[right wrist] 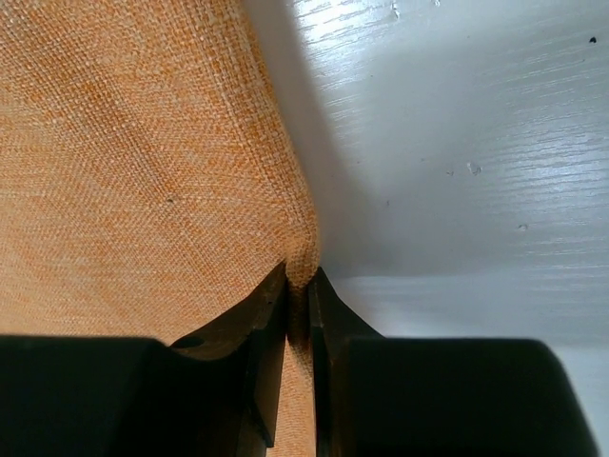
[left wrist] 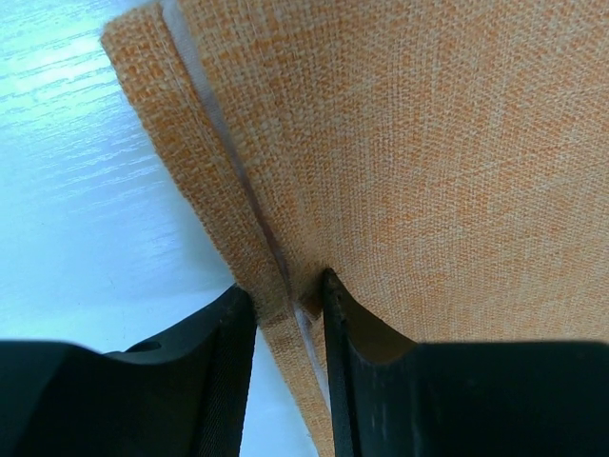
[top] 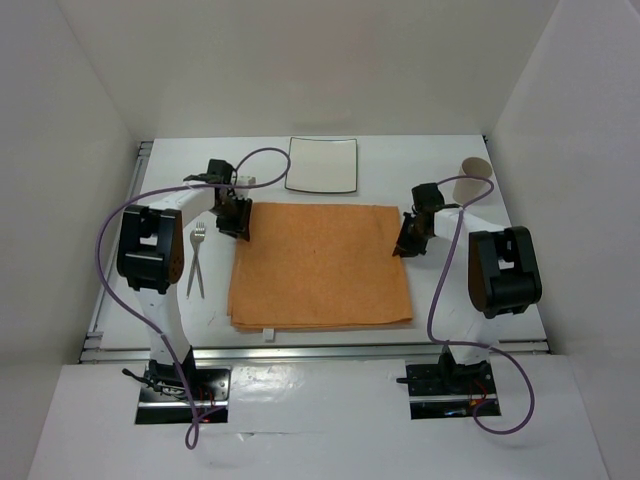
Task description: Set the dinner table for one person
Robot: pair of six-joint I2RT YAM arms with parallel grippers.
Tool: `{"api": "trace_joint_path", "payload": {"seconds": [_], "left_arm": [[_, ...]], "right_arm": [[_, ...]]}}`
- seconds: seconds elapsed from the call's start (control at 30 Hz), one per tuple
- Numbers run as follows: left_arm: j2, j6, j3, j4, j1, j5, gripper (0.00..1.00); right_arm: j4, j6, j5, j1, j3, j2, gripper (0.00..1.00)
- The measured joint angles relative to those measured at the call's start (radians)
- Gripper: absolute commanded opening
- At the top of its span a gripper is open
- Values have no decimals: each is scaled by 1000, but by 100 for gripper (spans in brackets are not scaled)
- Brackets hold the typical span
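An orange cloth [top: 320, 265] lies flat in the middle of the white dinner table [top: 455, 315], folded in layers. My left gripper [top: 237, 222] is at the cloth's far left corner. In the left wrist view its jaws [left wrist: 285, 286] pinch the layered hem [left wrist: 195, 181], one finger on the table side and one on top of the cloth. My right gripper [top: 408, 240] is at the cloth's right edge near the far corner. In the right wrist view it [right wrist: 298, 281] is shut tight on the cloth's hem [right wrist: 303, 249].
A white square plate with a dark rim [top: 322, 164] lies beyond the cloth at the back. A metal fork [top: 197, 258] lies left of the cloth. A brown cup [top: 474, 172] stands at the back right. White walls enclose the table.
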Motion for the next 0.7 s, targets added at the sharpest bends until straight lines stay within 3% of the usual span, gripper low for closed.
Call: {"api": "trace_joint_path", "payload": {"seconds": [0.23, 0.37, 0.4, 0.43, 0.53, 0.63, 0.67, 0.7], "left_arm": [[-21, -2, -37, 35, 2, 10, 42], [-28, -2, -48, 40, 2, 10, 45], [-28, -2, -48, 40, 2, 10, 47], [-28, -2, -48, 40, 2, 11, 57], [-34, -4, -47, 38, 2, 19, 71], [-45, -5, -48, 33, 1, 13, 74], [-50, -5, -48, 30, 1, 8, 76], [-59, -5, -48, 27, 1, 4, 97]], "right_arm": [[-1, -4, 2, 0, 3, 2, 25], [3, -4, -2, 0, 5, 3, 37], [4, -4, -5, 0, 6, 3, 49], [7, 0, -11, 0, 9, 3, 55], [22, 2, -11, 0, 19, 4, 65], [26, -13, -1, 0, 23, 0, 76], [24, -25, 9, 3, 24, -7, 88], [16, -32, 23, 7, 27, -15, 89]]}}
